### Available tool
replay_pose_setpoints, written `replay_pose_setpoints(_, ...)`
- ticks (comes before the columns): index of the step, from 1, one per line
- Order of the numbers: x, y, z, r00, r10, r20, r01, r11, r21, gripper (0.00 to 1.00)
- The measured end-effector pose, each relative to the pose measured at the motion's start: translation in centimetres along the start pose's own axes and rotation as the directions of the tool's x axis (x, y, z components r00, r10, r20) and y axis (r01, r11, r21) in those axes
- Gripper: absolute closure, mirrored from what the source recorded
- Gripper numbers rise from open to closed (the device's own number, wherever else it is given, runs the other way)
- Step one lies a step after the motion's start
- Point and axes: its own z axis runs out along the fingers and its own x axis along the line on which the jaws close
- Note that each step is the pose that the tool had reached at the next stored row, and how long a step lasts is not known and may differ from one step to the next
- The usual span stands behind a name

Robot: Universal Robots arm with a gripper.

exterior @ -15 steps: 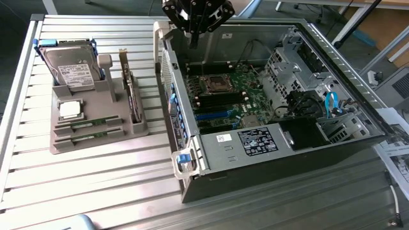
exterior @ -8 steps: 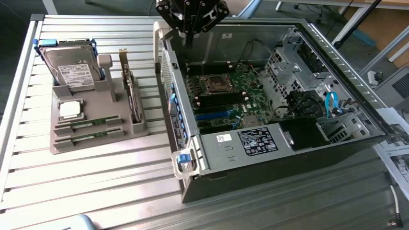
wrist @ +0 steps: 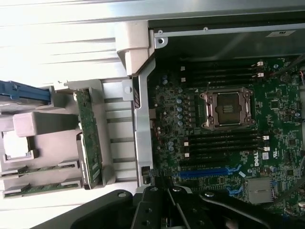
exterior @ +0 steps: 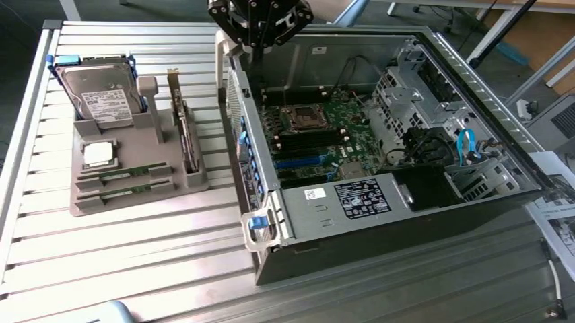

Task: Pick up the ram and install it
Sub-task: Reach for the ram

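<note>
Two thin green ram [exterior: 121, 176] strips lie in slots at the front of a grey holder [exterior: 134, 205], at the exterior view's left. The wrist view shows the same ram [wrist: 40, 169] strips side by side in that holder [wrist: 114, 157]. My gripper [exterior: 260, 37] hangs high over the rear wall of the open computer case [exterior: 378, 222], well away from the ram. The gripper [wrist: 169, 202] is shut with nothing in it. The motherboard [wrist: 219, 143] lies bare in the case, with long black memory slots [wrist: 224, 71] on both sides of the processor socket [wrist: 226, 109].
On the holder also stand a hard drive [exterior: 104, 94] in a blue frame, a dark expansion card [exterior: 184, 134] on edge, and a square silver processor chip [exterior: 97, 153]. The slatted metal table [exterior: 134, 262] surrounds them. The case's drive cage [exterior: 467, 168] and cables fill its far side.
</note>
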Motion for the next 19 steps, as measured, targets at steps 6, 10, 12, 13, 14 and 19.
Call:
replay_pose_setpoints(6, 0.9, -0.07, -0.03, 1.0, 0.0, -0.0001, 0.0, 1.0, 0.0, 0.89)
replay_pose_setpoints(10, 1.5, -0.11, -0.04, 1.0, 0.0, 0.0, 0.0, 1.0, 0.0, 0.89)
replay_pose_setpoints(12, 1.7, -0.13, -0.04, 1.0, 0.0, 0.0, 0.0, 1.0, -0.0001, 0.89)
replay_pose_setpoints(13, 1.9, -0.14, -0.05, 1.0, 0.0, 0.0, 0.0, 1.0, 0.0, 0.89)
replay_pose_setpoints(14, 2.1, -0.16, -0.05, 1.0, 0.0, 0.0, 0.0, 1.0, -0.0001, 0.89)
replay_pose_setpoints(19, 2.9, -0.22, -0.08, 1.0, 0.0, 0.0, 0.0, 1.0, 0.0, 0.89)
